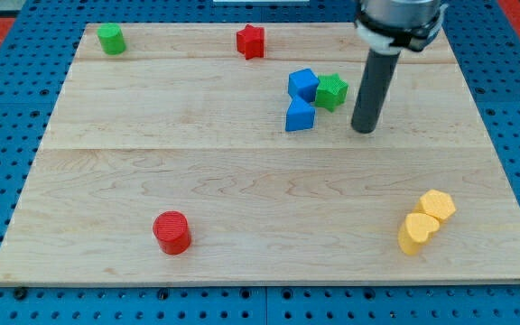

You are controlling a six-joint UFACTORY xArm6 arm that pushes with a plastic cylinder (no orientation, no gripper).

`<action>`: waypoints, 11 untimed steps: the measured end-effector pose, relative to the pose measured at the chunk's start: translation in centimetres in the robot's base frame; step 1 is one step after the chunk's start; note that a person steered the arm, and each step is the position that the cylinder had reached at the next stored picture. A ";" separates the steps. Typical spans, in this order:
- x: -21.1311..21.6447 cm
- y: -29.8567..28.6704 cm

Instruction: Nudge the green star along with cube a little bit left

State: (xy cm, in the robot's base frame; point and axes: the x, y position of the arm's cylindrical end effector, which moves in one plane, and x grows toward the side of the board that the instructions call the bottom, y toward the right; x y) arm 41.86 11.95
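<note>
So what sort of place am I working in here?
Likely a robotics lab bench: a pale wooden board on a blue perforated base, small coloured blocks like the green star, and my tip just right of it.

The rod is seen upright in the upper right of the frame, descending from the top edge. My tip [364, 129] is set on the surface.

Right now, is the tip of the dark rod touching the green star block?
Apart. The camera view shows a strip of bare wood between my tip and the green star block, which lies to its left.
</note>
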 end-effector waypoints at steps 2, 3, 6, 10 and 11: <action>-5.4 0.1; -5.4 0.5; -5.4 0.4; -3.1 -0.2; -2.8 -3.2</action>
